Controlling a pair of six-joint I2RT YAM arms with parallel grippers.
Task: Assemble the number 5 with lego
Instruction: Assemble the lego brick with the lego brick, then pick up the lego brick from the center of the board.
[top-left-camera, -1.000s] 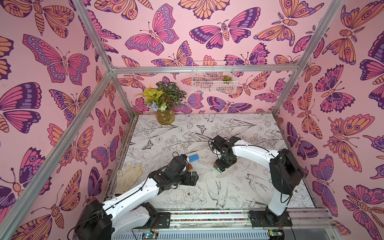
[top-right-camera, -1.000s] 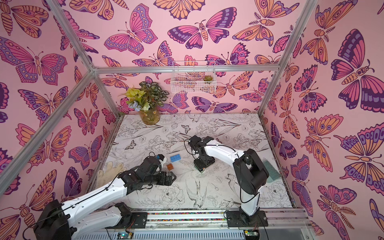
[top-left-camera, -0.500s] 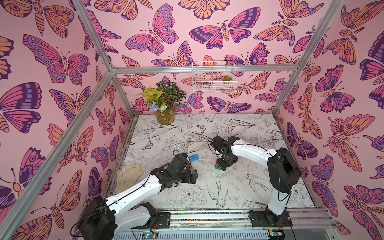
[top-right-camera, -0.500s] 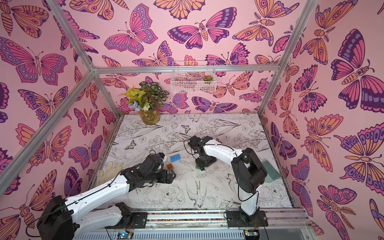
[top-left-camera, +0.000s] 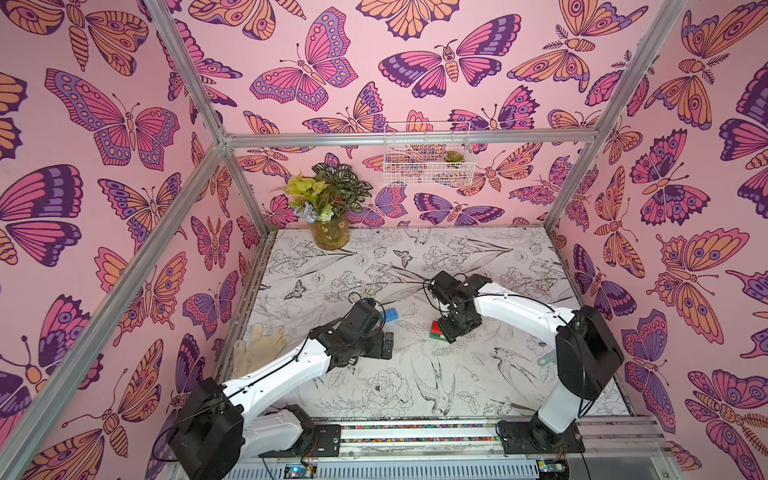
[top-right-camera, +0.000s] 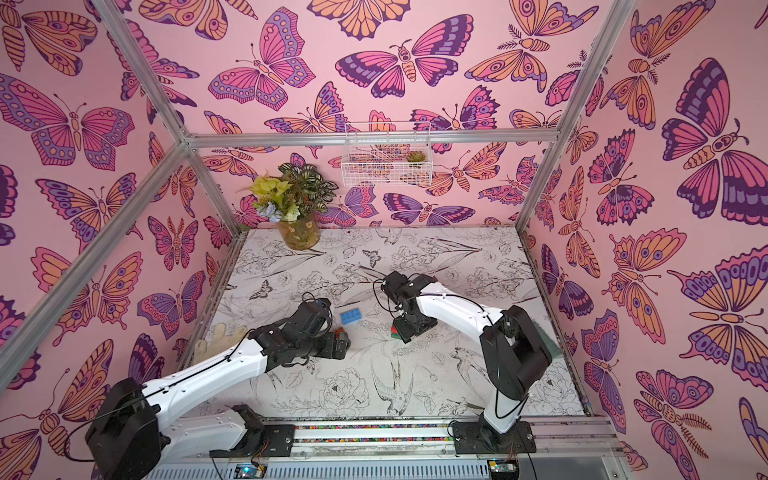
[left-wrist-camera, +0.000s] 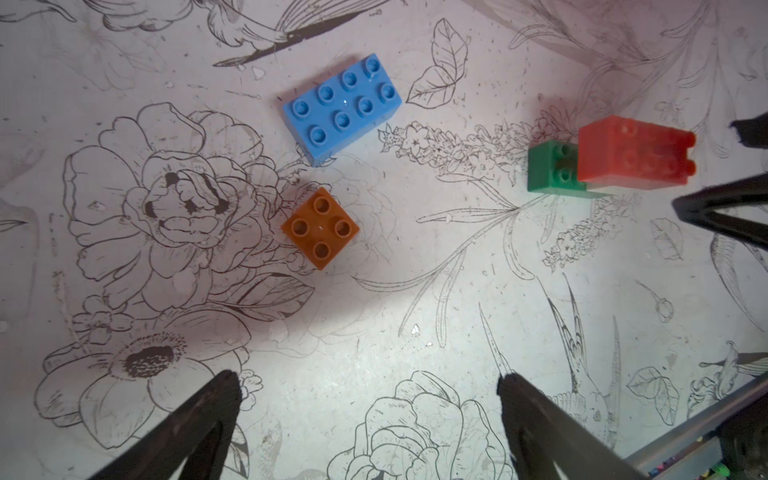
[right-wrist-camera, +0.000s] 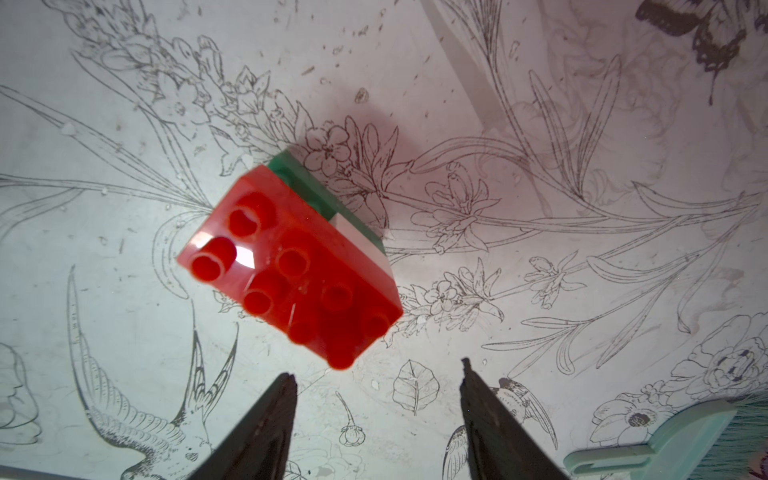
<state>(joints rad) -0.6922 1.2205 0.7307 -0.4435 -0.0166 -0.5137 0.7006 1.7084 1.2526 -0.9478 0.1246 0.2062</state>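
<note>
Top views, basket (top-left-camera: 415, 178) holding succulent (top-left-camera: 454, 157), vase (top-left-camera: 331, 236) holding flowers (top-left-camera: 316, 192), lego (top-left-camera: 390, 314) on table (top-left-camera: 478, 257)

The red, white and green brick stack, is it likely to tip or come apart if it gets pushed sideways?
Probably tippy: the stack stands three bricks tall, and its long red brick sits on a short white brick. It looks like hard, stiff plastic, so a squeeze should not deform it. A shove up high might pop the studs apart.

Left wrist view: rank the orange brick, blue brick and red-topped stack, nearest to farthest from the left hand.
1. Orange brick, just ahead of the open left hand.
2. Blue brick, beyond the orange one.
3. Red-topped stack, off toward the robot's right.
</note>
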